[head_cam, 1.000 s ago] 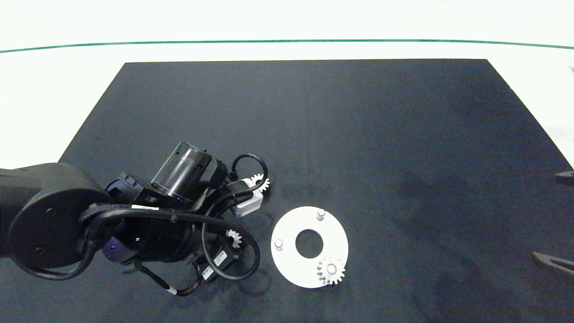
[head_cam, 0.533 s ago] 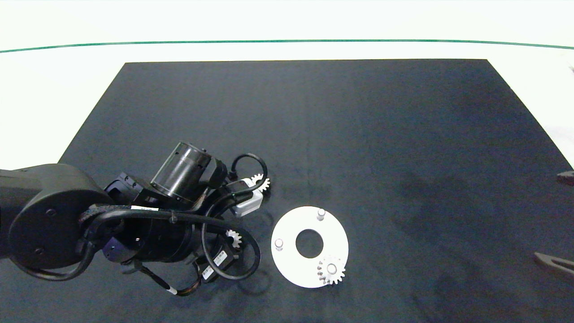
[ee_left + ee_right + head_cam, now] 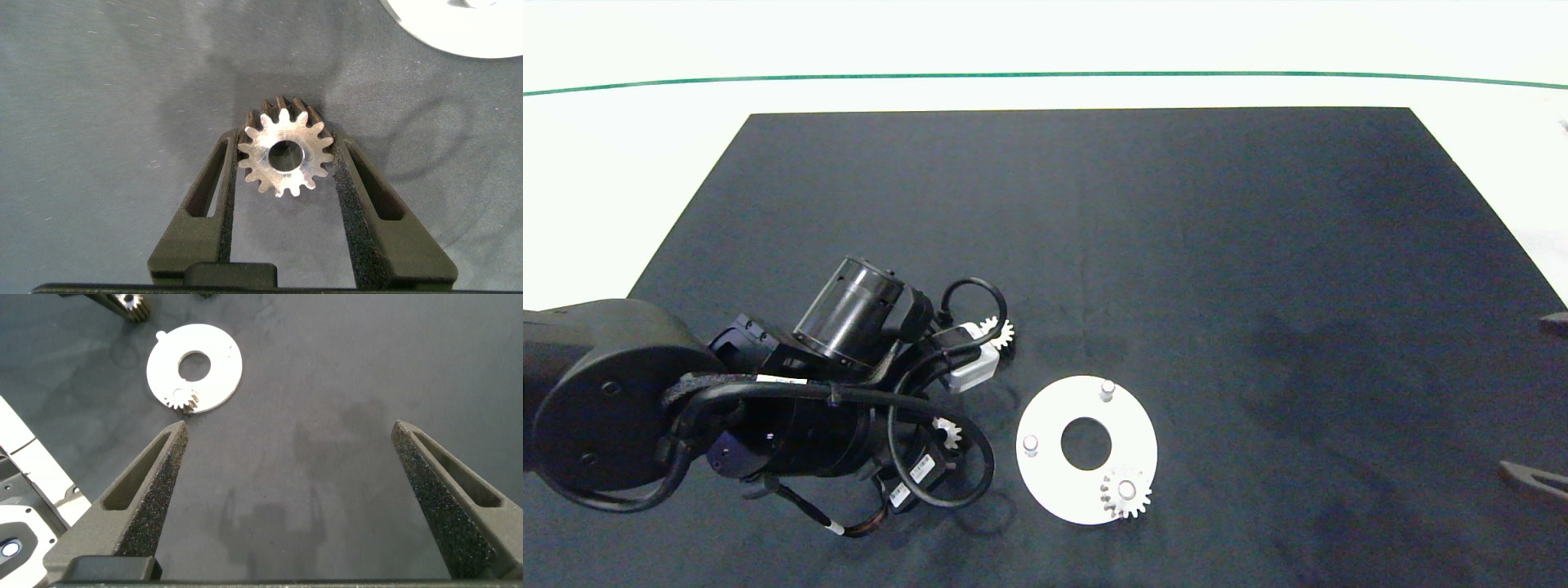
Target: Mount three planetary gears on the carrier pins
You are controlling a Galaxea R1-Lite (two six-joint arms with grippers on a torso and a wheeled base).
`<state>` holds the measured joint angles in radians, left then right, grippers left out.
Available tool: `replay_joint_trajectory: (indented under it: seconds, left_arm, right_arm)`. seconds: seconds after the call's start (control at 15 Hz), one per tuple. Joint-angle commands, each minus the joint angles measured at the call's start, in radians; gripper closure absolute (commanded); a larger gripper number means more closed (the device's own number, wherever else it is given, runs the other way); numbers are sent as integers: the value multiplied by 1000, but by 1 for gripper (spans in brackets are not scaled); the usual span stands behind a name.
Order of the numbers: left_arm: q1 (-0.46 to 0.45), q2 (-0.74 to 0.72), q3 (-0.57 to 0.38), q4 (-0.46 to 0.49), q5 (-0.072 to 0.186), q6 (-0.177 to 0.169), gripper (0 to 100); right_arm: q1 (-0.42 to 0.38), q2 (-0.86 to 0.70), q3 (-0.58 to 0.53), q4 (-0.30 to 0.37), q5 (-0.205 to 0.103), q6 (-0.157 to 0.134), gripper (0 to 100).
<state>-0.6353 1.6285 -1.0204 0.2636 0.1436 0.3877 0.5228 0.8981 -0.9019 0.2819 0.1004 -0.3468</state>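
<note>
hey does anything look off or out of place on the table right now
Nothing stands out. One gear sits flat on its pin on the white disc, and the left gripper grips a second gear squarely.

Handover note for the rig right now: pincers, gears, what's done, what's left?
Left pincer: closed around a gear low over the black mat, left of the carrier disc.
Right pincer: open, empty, parked at the mat's right edge.
Done: one gear seated on the near pin.
Spare gear lies on the mat, partly hidden by the left arm.
Left: two bare pins, far and left; seat the gripped gear, then the spare.
</note>
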Motion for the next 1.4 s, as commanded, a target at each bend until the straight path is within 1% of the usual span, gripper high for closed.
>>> replay_joint_trajectory:
  seconds: [0.07, 0.27, 0.47, 0.67, 0.87, 1.27, 1.33, 1.4]
  left_arm:
    - [-1, -50, 0, 3, 1, 7, 94]
    - [-4, -91, -4, 6, 1, 7, 100]
    - [-15, -98, -20, 8, 4, 8, 100]
    - [-93, -98, -40, 26, 5, 8, 100]
    - [-149, -76, -72, 31, 7, 5, 100]
    - [-185, 13, -138, 39, 8, 7, 100]
    - [-190, 22, -155, 71, 21, 8, 100]
    - [-198, 28, -176, 109, 42, 10, 100]
  right_arm:
    - [0, 1, 0, 2, 1, -3, 0]
    - [0, 1, 0, 2, 1, -1, 0]
    - [0, -1, -2, 2, 1, -1, 0]
    - [0, -4, -2, 0, 1, -3, 0]
    - [0, -7, -6, 0, 1, -3, 0]
    - [2, -7, -15, 0, 1, -4, 0]
    - [2, -8, -17, 0, 1, -4, 0]
    - [2, -8, -17, 0, 1, -4, 0]
